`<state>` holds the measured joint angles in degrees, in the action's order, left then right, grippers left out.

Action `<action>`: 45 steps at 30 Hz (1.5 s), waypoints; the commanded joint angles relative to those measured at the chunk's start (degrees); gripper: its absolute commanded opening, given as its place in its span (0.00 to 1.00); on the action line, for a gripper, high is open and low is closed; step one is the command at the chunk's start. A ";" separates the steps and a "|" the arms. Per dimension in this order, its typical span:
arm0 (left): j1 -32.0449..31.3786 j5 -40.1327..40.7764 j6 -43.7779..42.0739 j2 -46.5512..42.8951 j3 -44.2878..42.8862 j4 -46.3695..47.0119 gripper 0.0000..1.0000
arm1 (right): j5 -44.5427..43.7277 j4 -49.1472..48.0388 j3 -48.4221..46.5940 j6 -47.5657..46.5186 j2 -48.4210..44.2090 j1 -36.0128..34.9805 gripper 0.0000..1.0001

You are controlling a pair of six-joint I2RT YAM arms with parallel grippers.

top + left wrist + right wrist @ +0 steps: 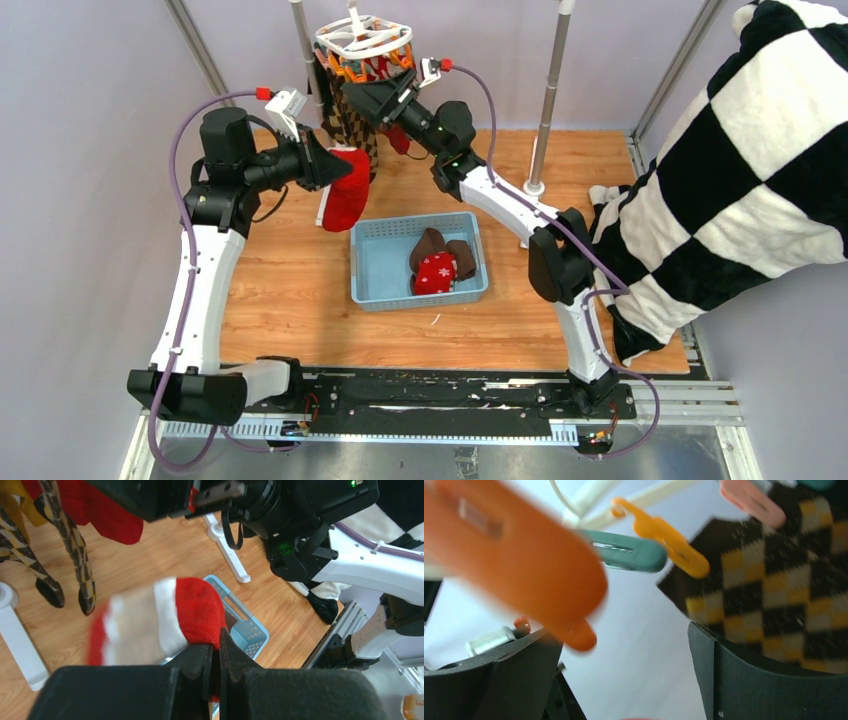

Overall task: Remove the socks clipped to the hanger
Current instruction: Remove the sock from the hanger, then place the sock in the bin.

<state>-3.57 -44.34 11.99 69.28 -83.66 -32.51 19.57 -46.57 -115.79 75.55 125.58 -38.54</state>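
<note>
From above, the red sock (347, 195) is seen clamped in the left gripper (325, 165), hung long axis down just beyond the basket (356, 270). The right gripper (360, 100) is raised nearer the hanger (362, 40). In the left wrist view, the fingers (200, 662) are shut on the sock's red end, with the basket below across open floor. In the right wrist view, the fingers (514, 670) are spread wide on nothing; an orange peg (519, 565) hangs above one, and the argyle sock (784, 580) runs down behind the other, so a sideways shift is judged needed.
</note>
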 commanded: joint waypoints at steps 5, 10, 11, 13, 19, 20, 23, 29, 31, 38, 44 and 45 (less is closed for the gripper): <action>-0.12 -0.88 -1.88 -2.27 1.13 -0.98 0.00 | 5.59 -5.27 14.35 -5.14 -10.55 1.30 1.00; -0.14 -0.51 -2.15 -2.96 1.21 -1.18 0.00 | 9.77 -8.10 19.74 -7.35 -14.06 1.59 1.00; -0.16 -0.71 -2.15 -3.07 1.31 -1.23 0.00 | 11.03 -10.23 21.83 -7.97 -15.10 1.55 1.00; -0.19 -0.96 -1.94 -3.24 1.52 -1.02 0.00 | 14.14 -15.35 25.73 -8.35 -16.65 1.54 1.00; -0.16 -2.19 -1.36 -2.88 1.58 -0.93 0.00 | 23.30 -25.50 33.90 -7.33 -18.62 0.64 0.97; -0.12 -2.40 -1.14 -2.74 1.64 -0.93 0.00 | 23.81 -25.95 34.58 -7.79 -18.82 0.17 0.95; -0.13 -2.43 -0.70 -2.35 1.75 -0.91 0.00 | 25.05 -24.48 34.70 -10.39 -19.16 -1.59 0.87; -0.14 -2.22 -0.03 -2.32 1.37 -0.54 0.00 | 26.30 -24.85 35.89 -10.18 -19.41 -2.81 0.55; -0.17 -2.58 0.57 -2.02 1.41 -0.31 0.01 | 26.18 -25.10 37.03 -10.10 -19.90 -2.73 0.44; -0.12 -3.35 -0.57 -0.60 1.14 -2.69 0.64 | 26.33 -26.59 41.86 -8.77 -23.10 -1.05 0.00; 1.17 -1.21 -2.33 -0.18 2.52 -3.52 1.00 | 28.21 -24.69 51.94 -9.17 -28.21 2.93 0.00; 1.59 -1.25 -2.57 0.09 2.87 -3.82 1.00 | 28.46 -22.54 53.99 -10.76 -29.59 3.44 0.00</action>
<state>-3.20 -46.26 10.90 68.73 -82.26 -35.00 45.45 -69.76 -67.77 66.85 100.75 -37.93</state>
